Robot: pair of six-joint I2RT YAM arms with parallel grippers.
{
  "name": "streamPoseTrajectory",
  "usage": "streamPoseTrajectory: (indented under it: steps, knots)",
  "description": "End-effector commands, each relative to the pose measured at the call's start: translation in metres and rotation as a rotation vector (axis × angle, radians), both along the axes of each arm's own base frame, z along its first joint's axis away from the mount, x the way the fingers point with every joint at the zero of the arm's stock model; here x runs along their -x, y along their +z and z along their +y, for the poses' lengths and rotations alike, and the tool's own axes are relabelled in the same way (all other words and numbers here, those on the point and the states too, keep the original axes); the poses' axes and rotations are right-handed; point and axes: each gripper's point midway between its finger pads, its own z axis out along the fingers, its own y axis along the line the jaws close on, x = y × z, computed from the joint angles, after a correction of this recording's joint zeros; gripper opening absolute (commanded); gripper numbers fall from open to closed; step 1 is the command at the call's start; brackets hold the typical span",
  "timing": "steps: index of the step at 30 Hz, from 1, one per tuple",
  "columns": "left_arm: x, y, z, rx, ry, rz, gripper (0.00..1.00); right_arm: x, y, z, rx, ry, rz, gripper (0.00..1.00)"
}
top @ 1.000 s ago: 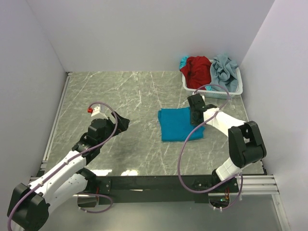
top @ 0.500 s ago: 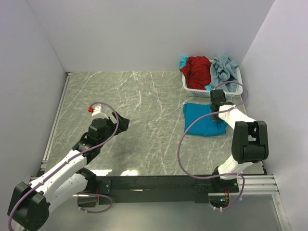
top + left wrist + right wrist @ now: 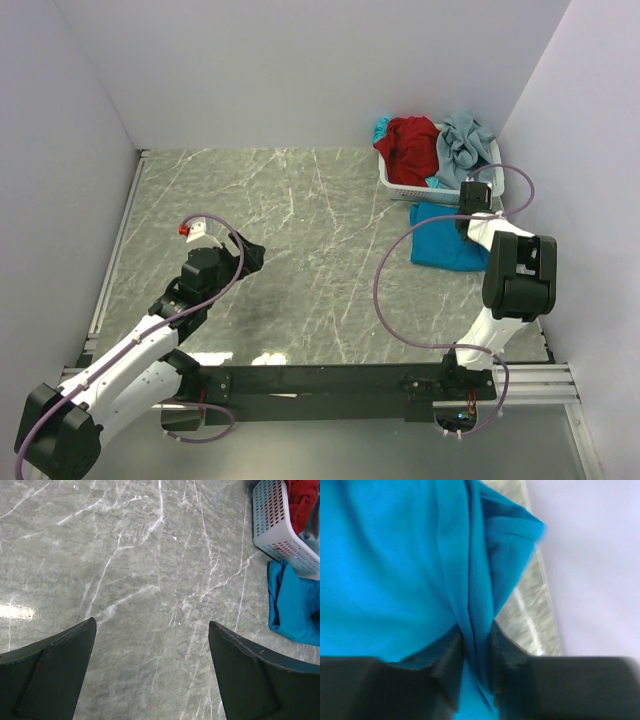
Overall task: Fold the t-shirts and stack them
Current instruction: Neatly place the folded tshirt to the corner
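The folded teal-blue t-shirt (image 3: 443, 246) lies on the marble table at the right, just in front of the white basket (image 3: 436, 191). My right gripper (image 3: 474, 197) is over its far right corner, and the right wrist view shows it (image 3: 477, 635) shut on a fold of that t-shirt (image 3: 385, 565). A red t-shirt (image 3: 411, 143) and a pale grey-blue one (image 3: 466, 142) lie crumpled in the basket. Far to the left, my left gripper (image 3: 254, 256) is open and empty over bare table (image 3: 151, 622). Its view catches the teal-blue t-shirt (image 3: 295, 611) at the right edge.
The white lattice basket (image 3: 280, 522) stands in the back right corner against the walls. The right wall (image 3: 592, 555) is very close to the right gripper. A scrap of teal cloth (image 3: 381, 128) hangs at the basket's left rim.
My right gripper has dragged the teal-blue t-shirt from the table's middle right and back, up to the basket and the right wall. The left arm has barely moved.
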Motion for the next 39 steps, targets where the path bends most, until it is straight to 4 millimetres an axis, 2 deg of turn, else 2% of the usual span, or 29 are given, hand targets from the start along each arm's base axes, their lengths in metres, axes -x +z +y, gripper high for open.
streamPoseTrajectory:
  steps: [1,2,4,5,6,9,10,12,13,15,16,17,18,20,21,22,24,25,27,28,32,34,39]
  knots:
    - [-0.003,0.008,0.002,-0.004,0.011,-0.037,0.99,-0.026,0.027,-0.022,0.090,-0.023,-0.088,0.34]
    - [-0.003,0.008,0.003,-0.001,0.018,-0.040,1.00,-0.028,0.030,-0.024,0.098,-0.028,-0.094,0.51]
    - [-0.004,0.007,0.004,0.002,0.027,-0.040,1.00,-0.026,0.033,-0.028,0.110,-0.053,-0.089,0.57]
    - [-0.004,0.007,0.004,0.003,0.028,-0.038,1.00,-0.026,0.037,-0.028,0.110,-0.074,-0.107,0.81]
    - [-0.004,0.008,0.004,0.004,0.030,-0.038,0.99,-0.024,0.040,-0.028,0.111,-0.086,-0.114,0.86]
    - [-0.004,0.009,0.004,0.003,0.030,-0.034,0.99,-0.020,0.063,-0.028,0.107,-0.124,-0.183,0.88]
    - [-0.004,0.010,0.004,0.005,0.032,-0.035,0.99,-0.019,0.083,-0.026,0.106,-0.130,-0.235,0.88]
    - [-0.004,0.009,0.004,0.008,0.035,-0.027,1.00,-0.013,0.095,-0.021,0.063,-0.152,-0.291,0.88]
    - [-0.004,0.009,0.004,0.010,0.034,-0.026,0.99,-0.011,0.114,-0.015,0.035,-0.142,-0.356,0.88]
    - [-0.004,0.010,0.001,0.020,0.026,-0.023,0.99,-0.010,0.112,0.010,-0.091,-0.099,-0.399,0.89]
    - [-0.005,0.010,0.000,0.025,0.019,-0.025,0.99,-0.008,0.121,0.021,-0.121,-0.082,-0.434,0.89]
    - [-0.004,0.009,-0.002,0.027,0.012,-0.021,0.99,-0.005,0.113,0.033,-0.168,-0.087,-0.439,0.90]
    - [-0.004,0.009,-0.002,0.028,0.011,-0.019,0.99,-0.005,0.106,0.057,-0.203,-0.041,-0.417,0.90]
    - [-0.004,0.008,-0.004,0.028,0.005,-0.011,0.99,0.000,0.090,0.075,-0.226,-0.038,-0.388,0.91]
    - [-0.004,0.008,-0.005,0.029,-0.001,-0.007,0.99,0.003,0.079,0.095,-0.227,-0.010,-0.340,0.91]
    - [-0.003,0.009,-0.005,0.032,-0.003,-0.008,0.99,0.005,0.064,0.095,-0.199,-0.032,-0.292,0.91]
    - [-0.002,0.009,-0.006,0.037,-0.007,-0.007,1.00,0.006,0.050,0.101,-0.175,-0.042,-0.240,0.91]
    - [-0.001,0.010,-0.006,0.041,-0.011,-0.010,0.99,0.007,0.033,0.104,-0.148,-0.042,-0.181,0.91]
    - [-0.001,0.010,-0.006,0.047,-0.012,-0.012,0.99,0.006,0.024,0.105,-0.124,-0.052,-0.131,0.91]
    - [-0.001,0.010,-0.005,0.046,-0.007,-0.014,0.99,0.007,0.010,0.109,-0.109,-0.043,-0.082,0.91]
    - [-0.002,0.010,-0.001,0.036,0.013,-0.014,0.99,0.006,-0.008,0.118,-0.068,-0.009,0.003,0.91]
    - [-0.002,0.009,-0.001,0.030,0.017,-0.008,0.99,0.015,-0.015,0.118,-0.044,-0.015,0.055,0.91]
    - [-0.004,0.007,0.000,0.020,0.025,-0.004,0.99,0.044,-0.017,0.114,-0.002,-0.027,0.140,0.91]
